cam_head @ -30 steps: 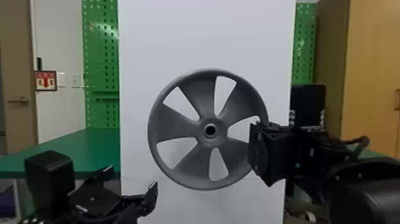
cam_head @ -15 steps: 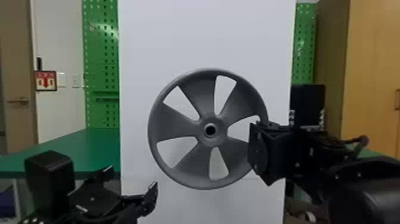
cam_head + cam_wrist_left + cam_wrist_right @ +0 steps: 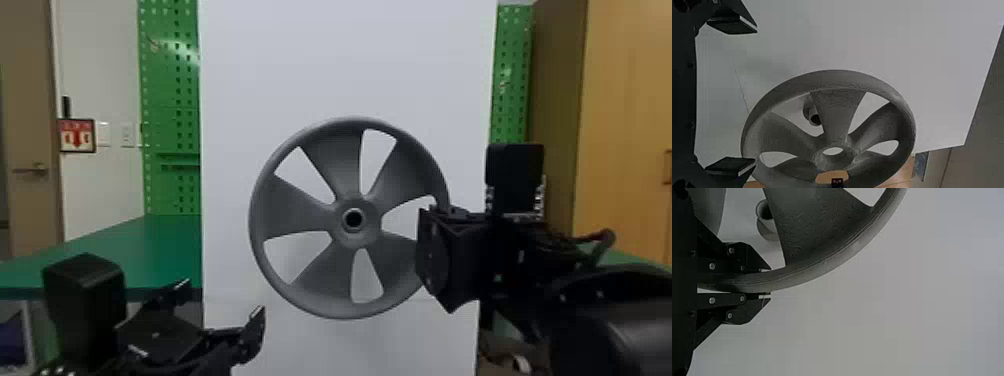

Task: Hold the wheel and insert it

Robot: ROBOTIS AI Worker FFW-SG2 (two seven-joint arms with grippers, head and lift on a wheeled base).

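A flat green table [image 3: 140, 250] stands in the background of the head view, at the left, its front edge a dark, straight band. More green surface [image 3: 620, 258] shows at the right, partly hidden (whether it belongs to the same table is unclear).

I see matt, plastic-looking grey on the wheel [image 3: 296, 210] — finely ridged along a spoke [image 3: 838, 107] — and a smooth, matt white panel [image 3: 350, 60]; the cabinet [image 3: 627, 115] looks like smooth wood.

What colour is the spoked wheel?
The spoked wheel is dark grey all over, which shows best in the head view.
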